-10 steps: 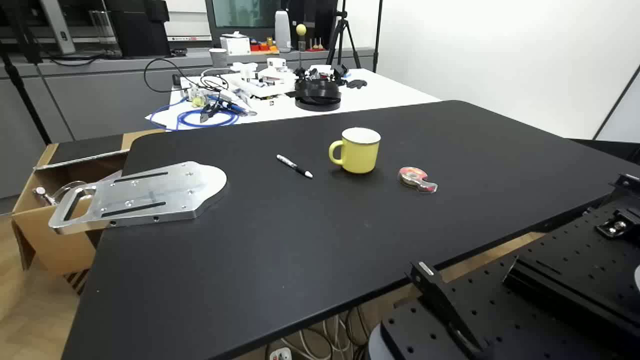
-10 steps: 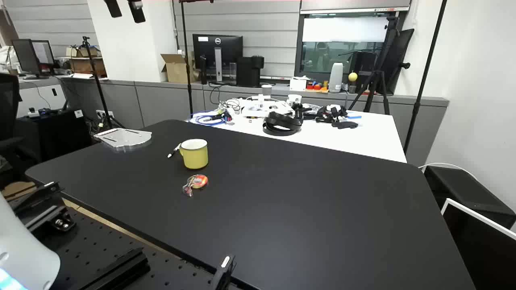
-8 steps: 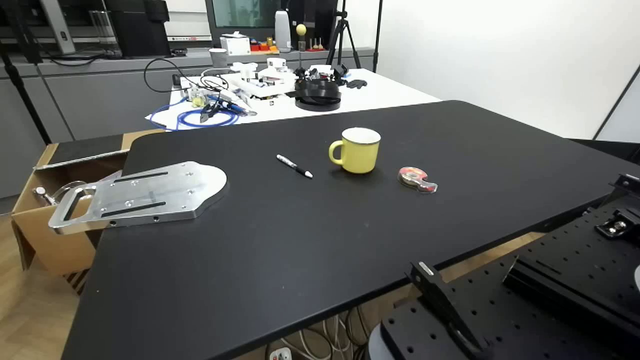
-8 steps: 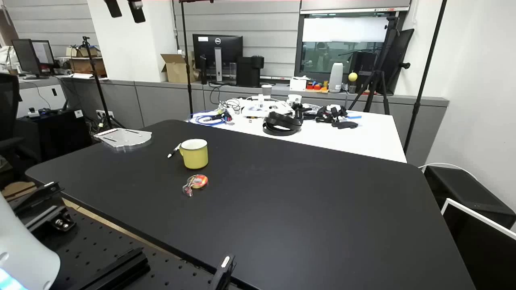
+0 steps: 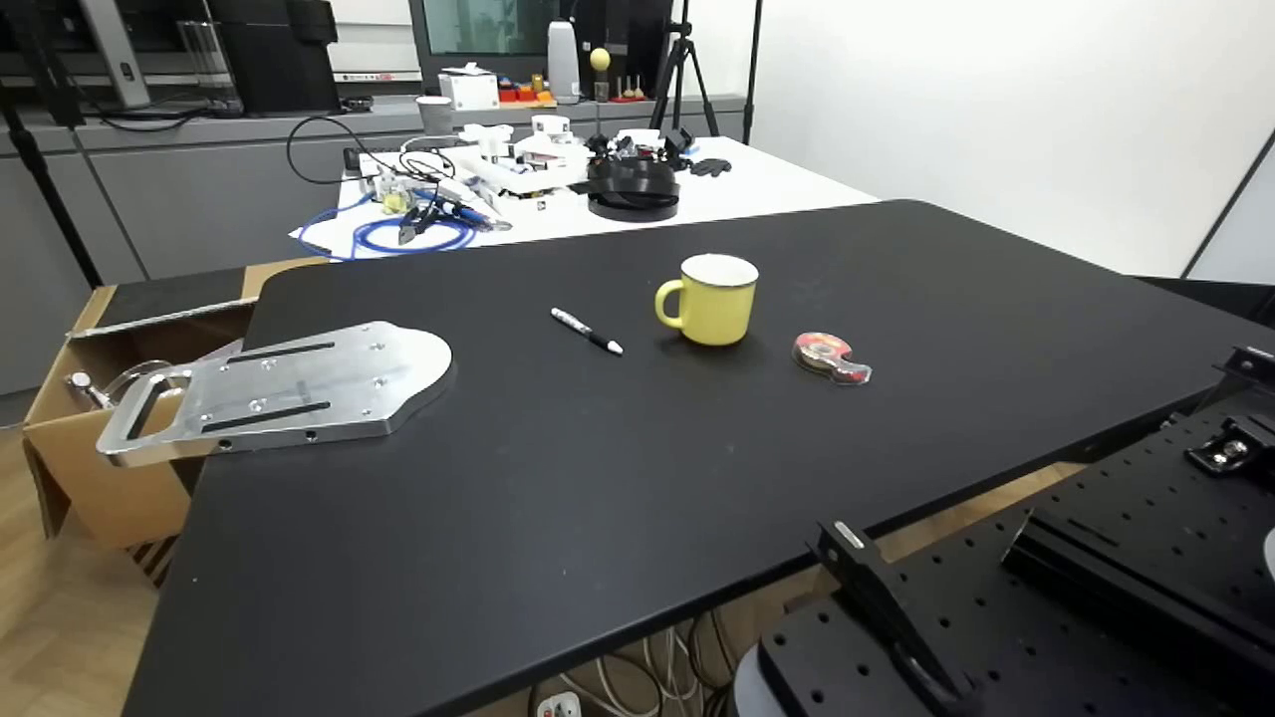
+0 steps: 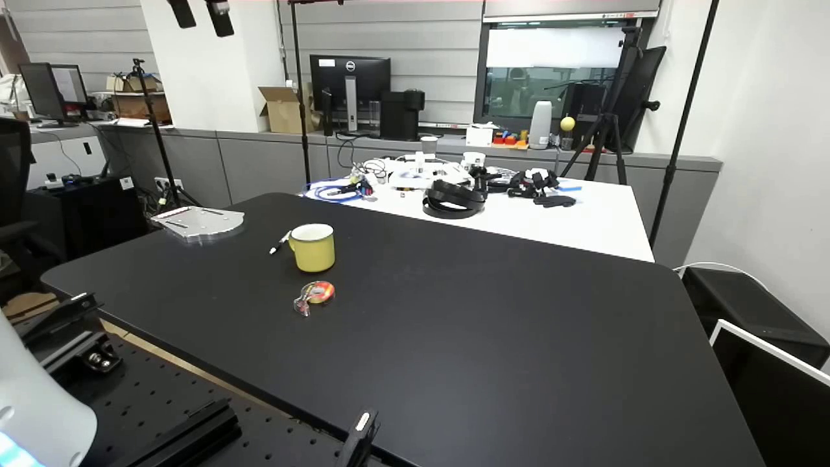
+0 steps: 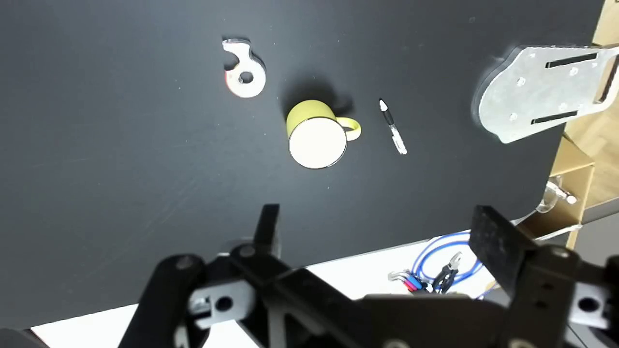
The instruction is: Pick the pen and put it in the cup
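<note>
The pen (image 5: 587,331) lies flat on the black table, dark with a white section. It is partly behind the cup in an exterior view (image 6: 279,242) and fully visible in the wrist view (image 7: 393,126). The cup (image 5: 713,306) is a yellow mug standing upright, its handle toward the pen; it also shows in an exterior view (image 6: 314,251) and the wrist view (image 7: 309,112). Pen and cup are apart. My gripper (image 7: 377,209) is open and empty, high above the table. Its dark fingertips show at the top edge of an exterior view (image 6: 201,17).
A small flat tape dispenser (image 5: 832,358) lies near the cup, on the side away from the pen. A silver metal plate (image 5: 309,383) lies at the table edge, overhanging a cardboard box (image 5: 110,488). A white table (image 6: 609,217) with cables and tools adjoins the black table (image 6: 486,337).
</note>
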Tool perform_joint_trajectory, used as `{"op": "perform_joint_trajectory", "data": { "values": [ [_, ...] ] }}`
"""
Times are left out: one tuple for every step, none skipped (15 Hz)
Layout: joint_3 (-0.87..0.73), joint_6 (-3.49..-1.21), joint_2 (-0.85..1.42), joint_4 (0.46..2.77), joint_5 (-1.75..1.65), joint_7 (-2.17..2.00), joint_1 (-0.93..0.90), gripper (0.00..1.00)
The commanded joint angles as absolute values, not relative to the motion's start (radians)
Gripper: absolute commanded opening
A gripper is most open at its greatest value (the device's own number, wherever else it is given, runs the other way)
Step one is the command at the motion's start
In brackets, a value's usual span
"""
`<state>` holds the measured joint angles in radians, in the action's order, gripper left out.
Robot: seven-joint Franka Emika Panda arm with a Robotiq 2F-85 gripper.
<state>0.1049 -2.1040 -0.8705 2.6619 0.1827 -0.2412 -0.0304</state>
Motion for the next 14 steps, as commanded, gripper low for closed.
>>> {"op": "perform_joint_trajectory", "data": {
  "values": [
    [0.106,-2.102,-0.87,2.66,0.184,-0.24,-0.029,1.0],
    [0.106,-2.102,-0.87,2.66,0.184,-0.24,-0.029,1.0],
    [0.106,-2.102,-0.87,2.66,0.184,-0.24,-0.029,1.0],
    [0.106,-2.102,-0.87,2.66,0.184,-0.24,-0.029,1.0],
    [0.101,-2.108,-0.851,2.655,0.181,-0.216,-0.037,1.0],
    [0.104,-2.117,-0.83,2.649,0.173,-0.204,-0.035,1.0],
    [0.096,-2.123,-0.809,2.643,0.173,-0.179,-0.041,1.0],
    [0.089,-2.134,-0.777,2.633,0.175,-0.153,-0.047,1.0],
    [0.084,-2.148,-0.749,2.625,0.176,-0.126,-0.053,1.0],
    [0.084,-2.167,-0.707,2.609,0.172,-0.104,-0.054,1.0],
    [0.086,-2.189,-0.673,2.598,0.166,-0.089,-0.053,1.0],
    [0.092,-2.223,-0.628,2.581,0.158,-0.077,-0.053,1.0],
    [0.101,-2.255,-0.582,2.562,0.146,-0.072,-0.052,1.0],
    [0.106,-2.287,-0.538,2.541,0.139,-0.065,-0.054,1.0]
  ]
}}
